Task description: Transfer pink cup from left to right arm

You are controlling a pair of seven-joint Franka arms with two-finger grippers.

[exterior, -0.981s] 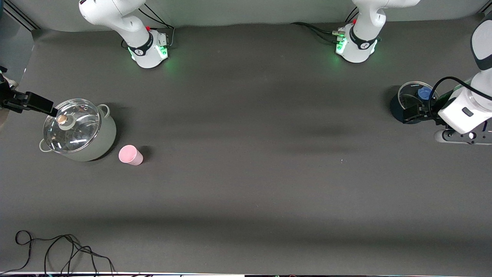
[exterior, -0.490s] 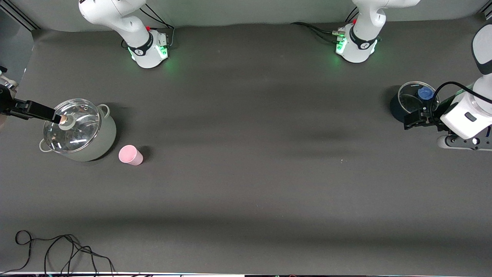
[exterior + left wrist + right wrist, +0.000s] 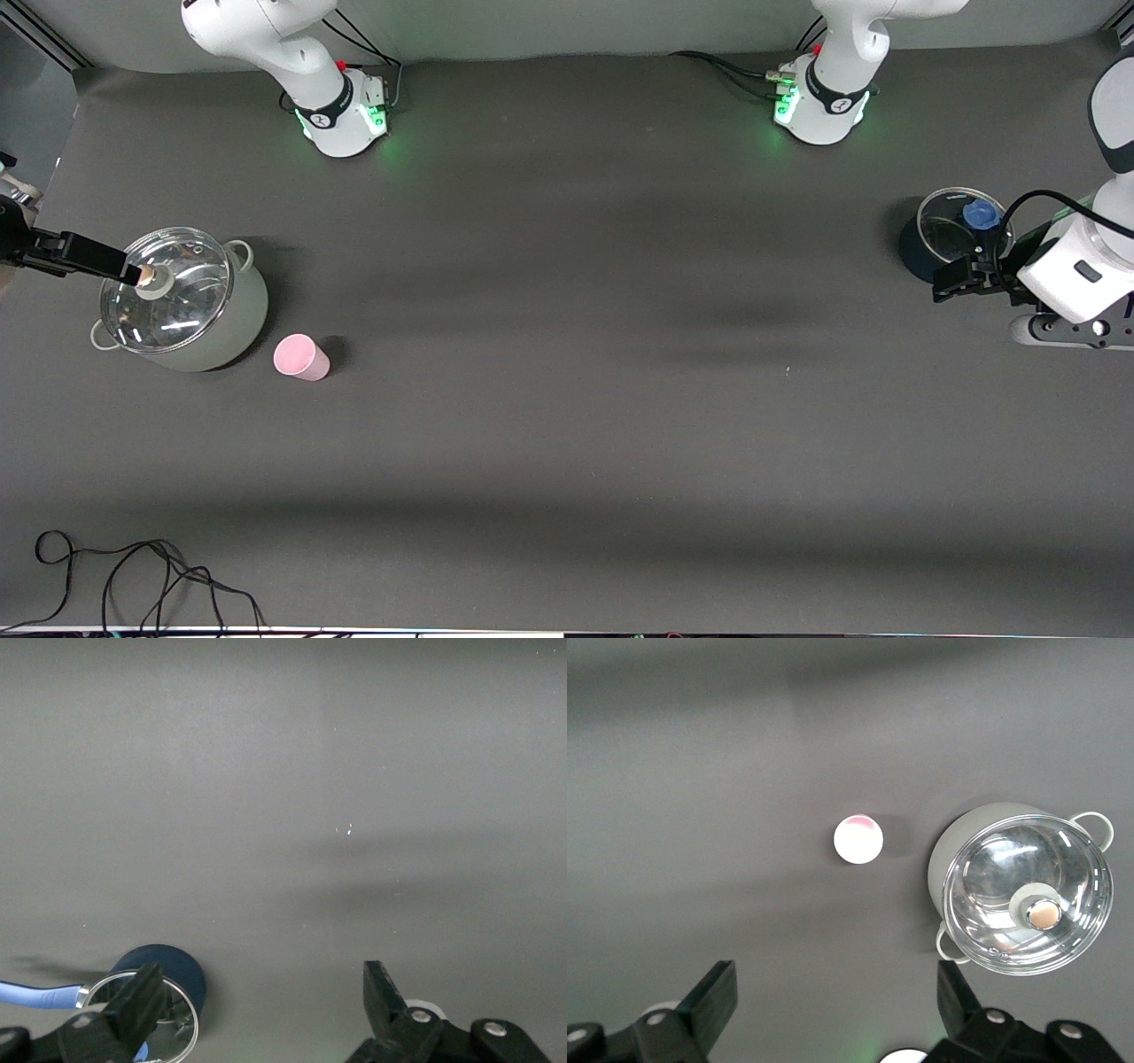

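Note:
The pink cup (image 3: 299,357) stands on the table toward the right arm's end, beside a pale green pot (image 3: 244,323) and nearer to the front camera. In the right wrist view the cup (image 3: 858,839) lies well below the camera, beside that pot (image 3: 946,859). My right gripper (image 3: 131,270) is open and empty, up over the pot's glass lid; in its own view (image 3: 837,979) the fingers stand wide apart. My left gripper (image 3: 941,288) is open and empty at the left arm's end of the table, over the mat beside a dark pot (image 3: 912,252); its own view (image 3: 263,974) shows bare mat between the fingers.
The dark pot (image 3: 177,961) has a glass lid with a blue knob (image 3: 980,213). The pale pot's lid has a tan knob (image 3: 1044,914). A loose black cable (image 3: 133,576) lies at the table's front corner at the right arm's end.
My left gripper has barely moved and is still at the dark pot's edge. My right gripper has shifted slightly over the pale pot's lid. The cup has not moved.

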